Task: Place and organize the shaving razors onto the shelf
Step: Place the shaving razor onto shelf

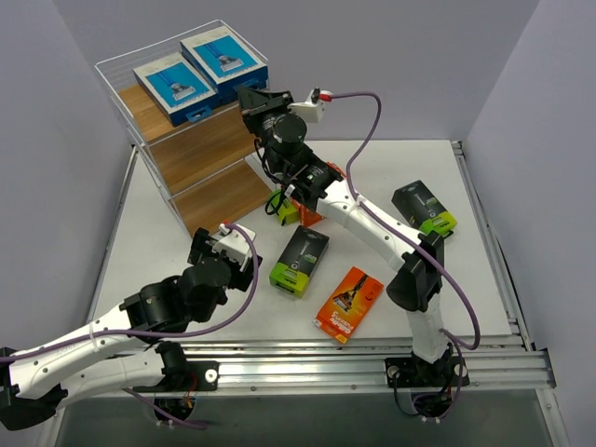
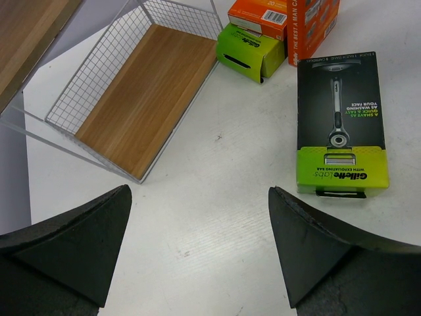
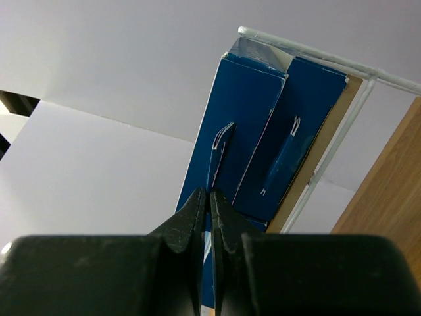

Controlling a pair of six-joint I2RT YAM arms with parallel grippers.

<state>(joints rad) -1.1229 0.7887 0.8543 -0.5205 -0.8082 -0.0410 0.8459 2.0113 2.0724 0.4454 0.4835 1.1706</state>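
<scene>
Top external view: the shelf (image 1: 200,154) stood at the far left of the table (image 1: 466,279), with three blue-and-white packs (image 1: 175,82) (image 1: 222,56) lying on its top board, two of them stacked beside a single one.
Right gripper (image 3: 209,195): jaws were pressed together, tips at the near end of one blue pack on the top tier; whether they pinched its hang tab could not be told.
Left gripper (image 2: 199,194): jaws stood wide apart, holding nothing, above bare table near the shelf's lowest tier.
Loose packs: a black-and-lime pack (image 2: 340,125) lay flat just ahead of the left gripper; a second black-and-lime pack (image 1: 425,207) sat near the right edge; an orange pack (image 1: 349,304) lay toward the front, between the arms.
Under the right arm: a lime-ended pack (image 2: 250,49) and another orange pack (image 2: 263,14) sat close together by the shelf's foot.
</scene>
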